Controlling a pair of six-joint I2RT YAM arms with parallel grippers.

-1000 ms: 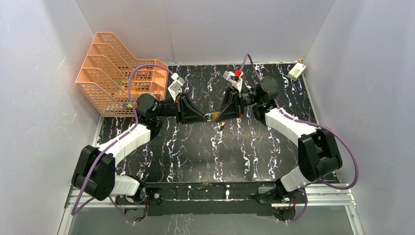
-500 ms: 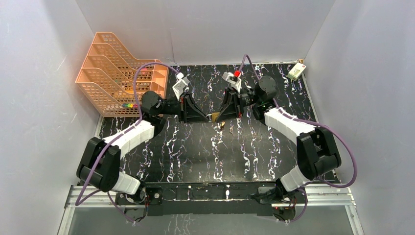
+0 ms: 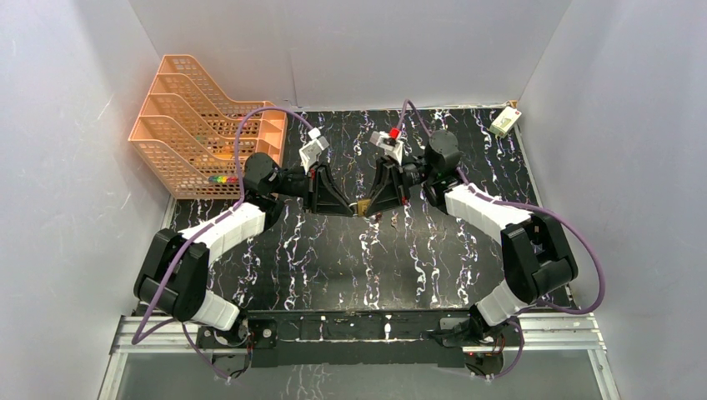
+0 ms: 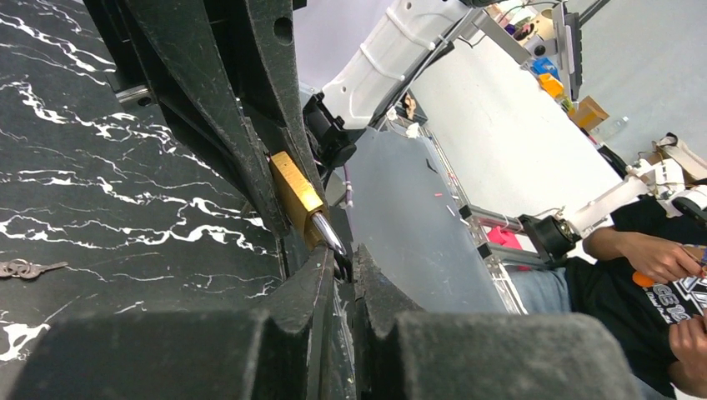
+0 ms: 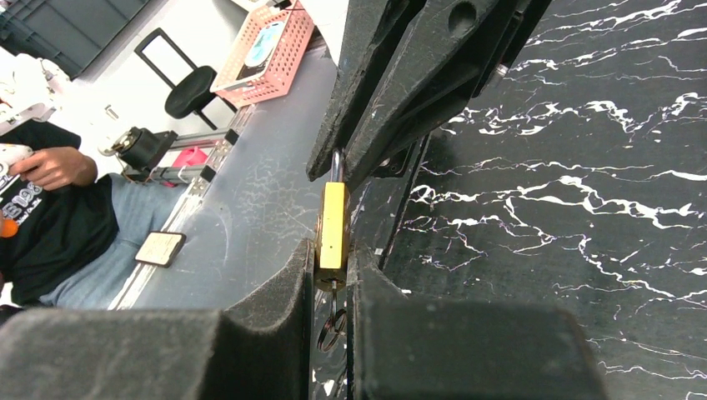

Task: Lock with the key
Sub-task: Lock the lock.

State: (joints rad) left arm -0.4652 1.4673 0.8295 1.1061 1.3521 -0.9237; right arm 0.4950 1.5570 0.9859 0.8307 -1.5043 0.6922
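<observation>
Where the two black arms meet over the middle of the black, white-veined table point(image 3: 333, 258), a small brass padlock point(image 3: 364, 205) is held between them. The right gripper point(image 5: 332, 252) pinches its flat rectangular body between blocky matte fingers, a thin wire key ring point(image 5: 332, 323) dangling beneath. The left gripper point(image 4: 343, 262) is clamped on the curved, shiny steel shackle point(image 4: 327, 233); an orange mesh rack point(image 3: 200, 125) stands far left.
</observation>
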